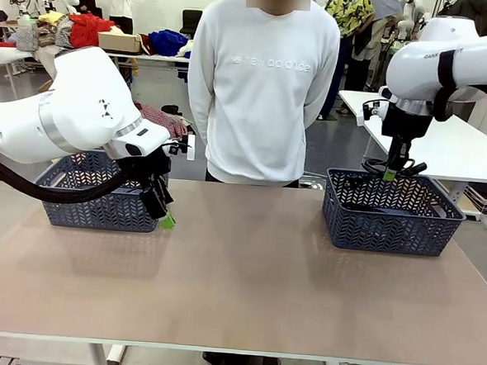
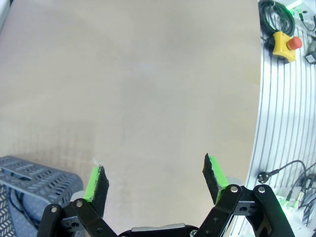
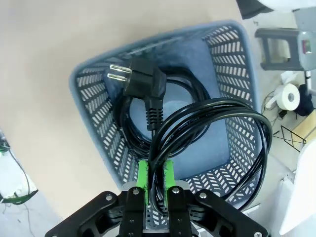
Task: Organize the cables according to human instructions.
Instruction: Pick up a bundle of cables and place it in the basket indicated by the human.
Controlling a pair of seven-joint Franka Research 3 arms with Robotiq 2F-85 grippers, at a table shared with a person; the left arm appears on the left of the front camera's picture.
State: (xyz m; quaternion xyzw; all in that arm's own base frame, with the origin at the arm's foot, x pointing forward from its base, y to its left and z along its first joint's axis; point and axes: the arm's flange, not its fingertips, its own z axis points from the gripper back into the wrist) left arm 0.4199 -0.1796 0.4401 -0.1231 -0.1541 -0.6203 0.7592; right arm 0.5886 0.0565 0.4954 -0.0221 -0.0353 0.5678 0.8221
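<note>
The right gripper (image 3: 155, 180) was clamped on a coiled cable (image 3: 212, 128), which hung straight over the right basket (image 3: 94, 98) where another coil (image 3: 133, 123) already lay. The left gripper (image 2: 155, 180) stood apart and empty above the table (image 2: 148, 74).
</note>
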